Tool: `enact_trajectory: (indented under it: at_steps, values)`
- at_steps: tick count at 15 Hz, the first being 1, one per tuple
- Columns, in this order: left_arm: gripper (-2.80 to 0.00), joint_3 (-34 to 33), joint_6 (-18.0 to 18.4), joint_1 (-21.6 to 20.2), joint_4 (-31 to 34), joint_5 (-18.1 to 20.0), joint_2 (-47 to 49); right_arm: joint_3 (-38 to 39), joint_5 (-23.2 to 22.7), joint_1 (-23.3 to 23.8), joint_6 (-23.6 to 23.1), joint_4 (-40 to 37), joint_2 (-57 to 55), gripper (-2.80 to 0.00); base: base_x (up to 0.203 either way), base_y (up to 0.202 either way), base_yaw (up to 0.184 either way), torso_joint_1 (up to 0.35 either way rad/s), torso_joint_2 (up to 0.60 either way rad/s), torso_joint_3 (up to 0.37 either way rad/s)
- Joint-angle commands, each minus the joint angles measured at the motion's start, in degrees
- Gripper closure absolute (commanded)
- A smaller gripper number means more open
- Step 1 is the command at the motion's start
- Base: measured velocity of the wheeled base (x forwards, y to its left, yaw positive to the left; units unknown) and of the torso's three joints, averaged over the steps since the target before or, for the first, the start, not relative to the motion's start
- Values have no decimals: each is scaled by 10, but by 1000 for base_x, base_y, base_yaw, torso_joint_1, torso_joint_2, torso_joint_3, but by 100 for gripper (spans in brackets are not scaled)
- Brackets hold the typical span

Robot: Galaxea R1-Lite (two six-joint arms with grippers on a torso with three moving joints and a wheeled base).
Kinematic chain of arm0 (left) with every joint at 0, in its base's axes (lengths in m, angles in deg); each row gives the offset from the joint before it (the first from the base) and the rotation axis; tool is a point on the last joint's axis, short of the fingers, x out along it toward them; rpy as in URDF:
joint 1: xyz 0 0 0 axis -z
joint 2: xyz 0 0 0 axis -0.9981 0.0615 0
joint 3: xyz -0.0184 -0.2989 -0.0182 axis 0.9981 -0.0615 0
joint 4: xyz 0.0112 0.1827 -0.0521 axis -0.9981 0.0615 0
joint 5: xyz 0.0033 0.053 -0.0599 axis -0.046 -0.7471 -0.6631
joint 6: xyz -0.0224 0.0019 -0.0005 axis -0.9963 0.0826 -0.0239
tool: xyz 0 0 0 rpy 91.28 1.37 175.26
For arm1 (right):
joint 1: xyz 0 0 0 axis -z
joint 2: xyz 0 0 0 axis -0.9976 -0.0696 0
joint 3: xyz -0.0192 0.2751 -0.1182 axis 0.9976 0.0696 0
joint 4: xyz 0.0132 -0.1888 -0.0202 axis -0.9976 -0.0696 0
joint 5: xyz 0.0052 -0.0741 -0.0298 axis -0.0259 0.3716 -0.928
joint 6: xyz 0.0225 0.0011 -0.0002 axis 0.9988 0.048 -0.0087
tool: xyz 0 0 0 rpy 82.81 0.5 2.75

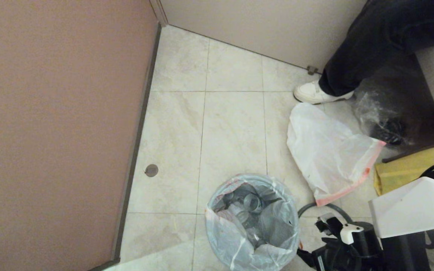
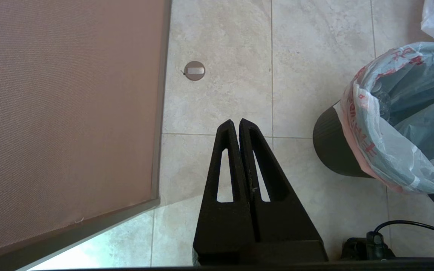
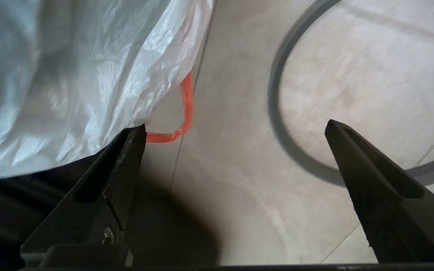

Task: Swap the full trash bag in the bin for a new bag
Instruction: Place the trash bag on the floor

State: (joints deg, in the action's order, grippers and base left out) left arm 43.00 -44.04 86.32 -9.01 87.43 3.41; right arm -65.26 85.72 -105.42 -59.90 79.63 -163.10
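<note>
The black bin (image 2: 330,146) stands on the tiled floor at the bottom centre of the head view. The full trash bag (image 1: 252,222) sits inside it, and its white hem (image 2: 364,131) with red print is folded over the edge. The bin's grey rim ring (image 3: 288,113) lies on the floor just right of the bin. My right gripper (image 3: 236,128) is open above the floor between the bin and the ring. One fingertip (image 3: 138,135) is beside the bag's orange drawstring loop (image 3: 185,109). The new bag (image 1: 326,150) lies flat further right. My left gripper (image 2: 236,122) is shut and empty, left of the bin.
A brown wall panel (image 1: 58,124) runs along the left, with a round metal floor stop (image 1: 151,170) near it. A person's leg and white shoe (image 1: 315,92), a clear glossy bag (image 1: 379,116) and a yellow bag (image 1: 409,169) crowd the right. My right arm (image 1: 337,241) is low beside the bin.
</note>
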Motion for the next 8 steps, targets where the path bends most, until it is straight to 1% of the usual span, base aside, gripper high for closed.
enact_trajectory:
  at_steps: [1,8]
  values:
    - [0,0,0,0,0,-1,1,-15,0,10,-1,27,-4,-280,0,0,0,0,0,0]
    - [0,0,0,0,0,-1,1,-48,2,10,-20,27,-38,-280,0,0,0,0,0,0]
